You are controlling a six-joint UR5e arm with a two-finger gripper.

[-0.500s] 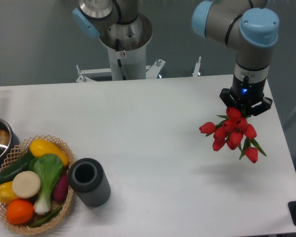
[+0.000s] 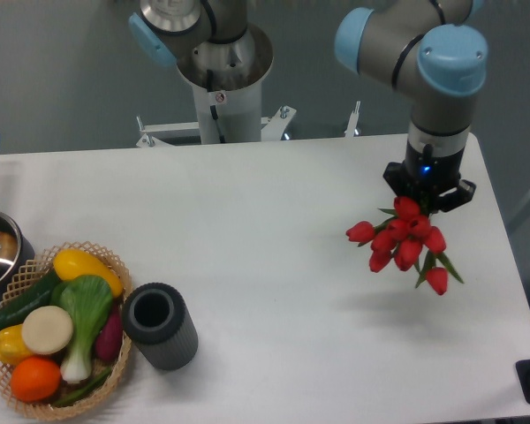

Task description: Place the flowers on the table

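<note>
We record red buds with green leaves on the flowers [image 2: 405, 243], a plain white table [image 2: 274, 230], a black gripper [image 2: 428, 196] showing a blue light, a dark grey ribbed cylinder [image 2: 160, 325] and a tan woven basket [image 2: 115, 371].

A silver-grey robot arm [image 2: 397, 40] with pale blue joint caps, a black gripper [image 2: 428, 190], and a small blue indicator light.

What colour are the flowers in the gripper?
Red buds, green stems, on the flowers; the fixed camera shows it.
</note>
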